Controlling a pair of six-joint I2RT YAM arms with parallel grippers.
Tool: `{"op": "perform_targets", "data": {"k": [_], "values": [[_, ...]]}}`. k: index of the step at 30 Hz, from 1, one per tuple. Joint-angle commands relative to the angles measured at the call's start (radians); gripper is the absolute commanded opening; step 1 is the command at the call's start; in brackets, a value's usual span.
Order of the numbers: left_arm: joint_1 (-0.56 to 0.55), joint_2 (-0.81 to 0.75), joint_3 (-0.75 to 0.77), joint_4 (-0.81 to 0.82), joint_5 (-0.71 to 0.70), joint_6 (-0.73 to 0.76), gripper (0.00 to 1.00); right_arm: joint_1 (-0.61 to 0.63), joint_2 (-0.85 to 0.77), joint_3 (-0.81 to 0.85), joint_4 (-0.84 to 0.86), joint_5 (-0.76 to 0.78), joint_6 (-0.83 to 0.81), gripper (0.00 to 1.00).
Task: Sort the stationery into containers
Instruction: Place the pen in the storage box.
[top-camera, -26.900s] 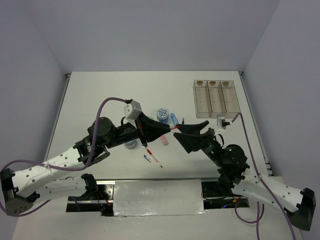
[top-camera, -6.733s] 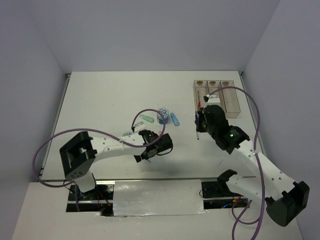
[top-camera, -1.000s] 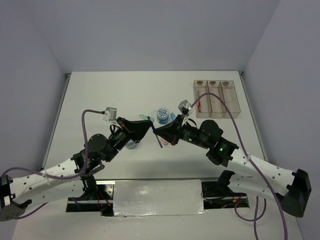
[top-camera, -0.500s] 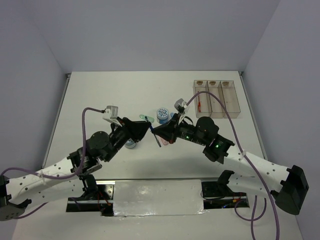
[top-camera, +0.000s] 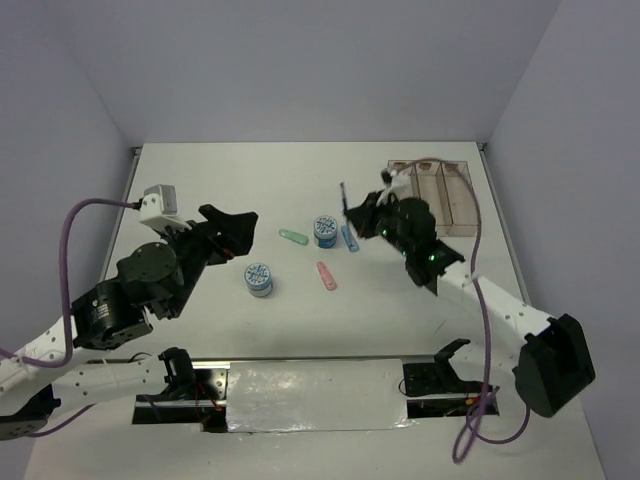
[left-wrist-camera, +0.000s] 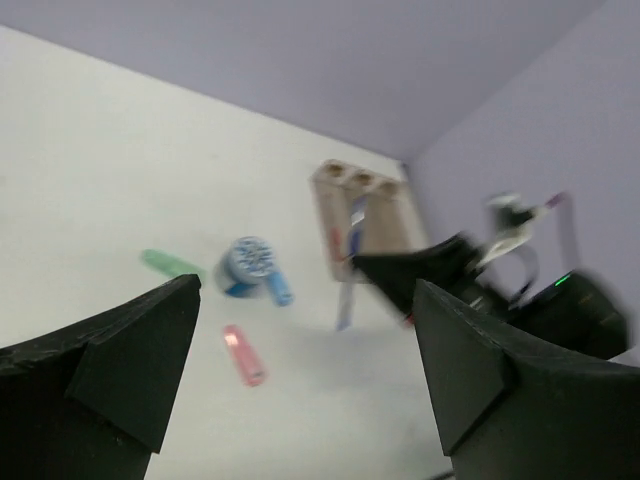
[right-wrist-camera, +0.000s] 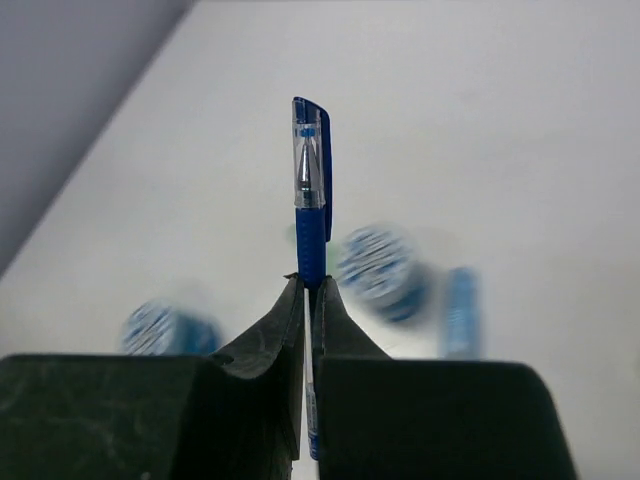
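- The dark blue pen (right-wrist-camera: 310, 200) was gripped near its middle by the right gripper (right-wrist-camera: 308, 285), whose jaws were pressed shut on the barrel. The capped end pointed away from the fingers, presumably so that the pen could be lowered lengthwise into a narrow compartment.
- In the top view, the pen was seen raised above the table (top-camera: 200, 180), near the left edge of the containers (top-camera: 460, 200). Part of the tray was hidden by the right arm.
- The left gripper (left-wrist-camera: 308, 290) was spread wide with nothing between its fingers. It was positioned over the left side of the table, probably so that the middle was left free for the right arm.
- One tape roll (top-camera: 324, 229), the other tape roll (top-camera: 258, 278), the green clip (top-camera: 293, 237), the blue clip (top-camera: 348, 238) and the pink clip (top-camera: 327, 276) lay on the table outside the tray. They were judged not yet sorted.
- A red streak was made out in one compartment in the left wrist view, but it was too blurred to be identified.
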Motion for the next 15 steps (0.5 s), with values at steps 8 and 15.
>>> {"op": "perform_targets", "data": {"k": [8,15], "values": [[-0.014,0.000,-0.105,-0.417,-0.060,0.015,0.99,-0.410,0.441,0.656,-0.532,0.331,-0.249,0.00],[-0.020,-0.009,-0.139,-0.413,-0.020,0.011,0.99,-0.476,0.673,0.823,-0.525,0.307,-0.332,0.00]]}}
